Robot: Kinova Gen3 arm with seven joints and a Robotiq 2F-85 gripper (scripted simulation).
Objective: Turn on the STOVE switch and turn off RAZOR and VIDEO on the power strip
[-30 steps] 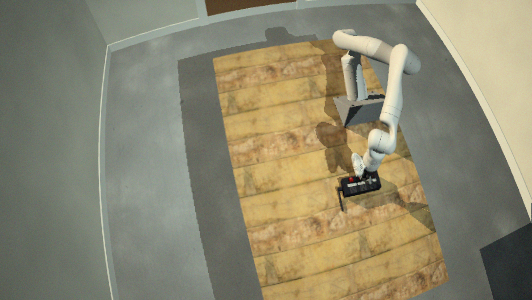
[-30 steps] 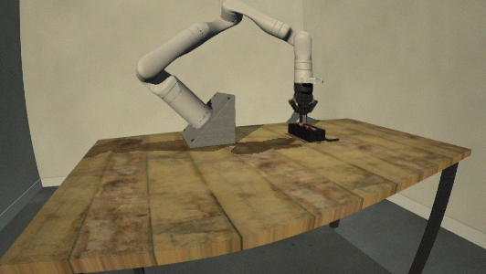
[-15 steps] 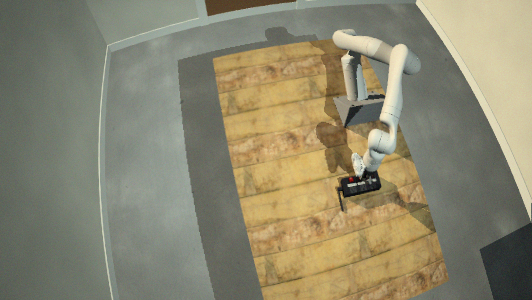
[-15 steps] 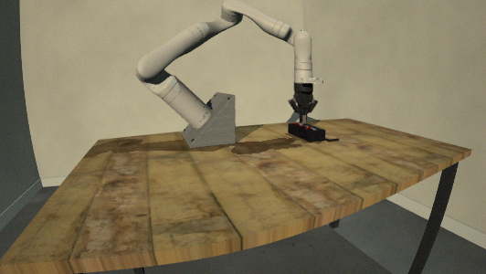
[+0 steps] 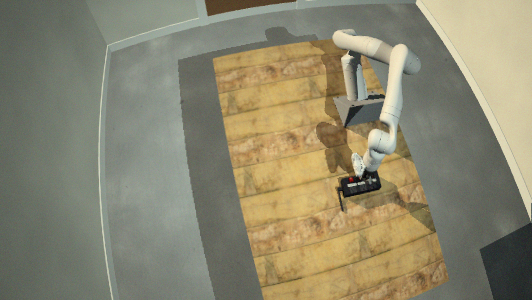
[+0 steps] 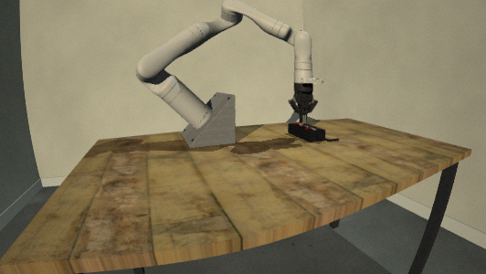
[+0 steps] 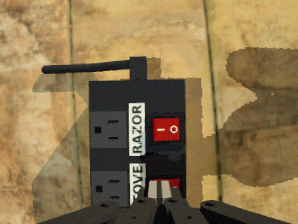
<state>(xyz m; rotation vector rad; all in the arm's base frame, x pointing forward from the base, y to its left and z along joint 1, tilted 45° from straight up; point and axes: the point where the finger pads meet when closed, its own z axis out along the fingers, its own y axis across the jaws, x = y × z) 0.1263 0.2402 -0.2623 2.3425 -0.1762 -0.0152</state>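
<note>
A black power strip (image 5: 361,186) (image 6: 309,131) (image 7: 113,103) lies right way up on the wooden table, its cord end pointing away in the wrist view. Its RAZOR label (image 7: 136,129) has a red rocker switch (image 7: 166,129) beside it. The STOVE label (image 7: 137,184) is partly hidden, and its red switch (image 7: 174,184) sits just under my fingertips. My gripper (image 7: 159,193) (image 6: 302,121) (image 5: 361,175) is shut with nothing between the fingers, tips down at the STOVE switch. I cannot tell whether they touch it. The VIDEO switch is hidden behind the gripper.
The arm's grey wedge base (image 5: 359,110) (image 6: 214,121) stands on the table behind the strip. The strip's black cord (image 7: 83,67) (image 5: 341,199) runs off sideways. The table's right edge (image 5: 417,170) is close to the strip.
</note>
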